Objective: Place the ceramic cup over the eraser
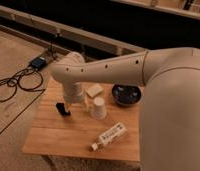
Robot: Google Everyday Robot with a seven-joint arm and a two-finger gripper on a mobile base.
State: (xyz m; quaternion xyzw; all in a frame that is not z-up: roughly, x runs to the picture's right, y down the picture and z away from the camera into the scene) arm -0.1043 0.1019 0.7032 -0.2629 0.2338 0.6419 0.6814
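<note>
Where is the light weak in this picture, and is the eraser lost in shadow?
Camera view: warm, dim light, the background behind the wooden table nearly black. The gripper hangs well above the table between the black eraser and the ceramic cup. The eraser shows clearly against the pale wood; the cup is evenly lit, without glare.

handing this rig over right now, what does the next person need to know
Pincer: well above the wooden table, under the arm's wrist, between the eraser and the ceramic cup.
Eraser: on the table, just left of the pincer in the picture, uncovered.
Ceramic cup: standing on the table right of the pincer, apart from the eraser, in front of the pale block.
Done: nothing yet; the cup is not lifted.
Left: grasp the cup, carry it across, set it over the eraser.
</note>
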